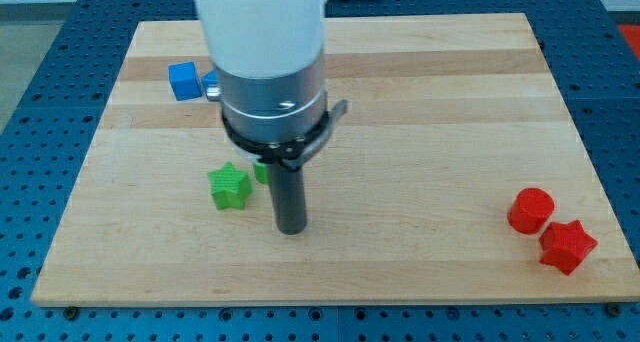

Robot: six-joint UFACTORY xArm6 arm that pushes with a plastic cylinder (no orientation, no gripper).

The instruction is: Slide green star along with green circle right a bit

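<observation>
While the arm is hanging over the wooden surface in the 1 camera view, my tip is resting on the board just to the right of the green star and slightly below it, apart from it by a narrow strip of wood. No pincer is fitted to this arm, so nothing is being held; the dark rod is simply standing upright on the board. The green circle is showing only as a sliver at the star's upper right, mostly hidden behind the rod and its mount, so whether it is touching the star cannot be told. Both green blocks are sitting left of centre on the board.

Toward the view's top left, a blue cube is lying with a 2nd blue block just beside it, its shape hidden by the arm. At the view's lower right, a red cylinder and a red star are sitting close together, well apart from the green pair.

Judging by the layout, the rightward slide is looking not yet done: my tip is standing on the wrong side of the pair and probably needs to get round to their left first.
</observation>
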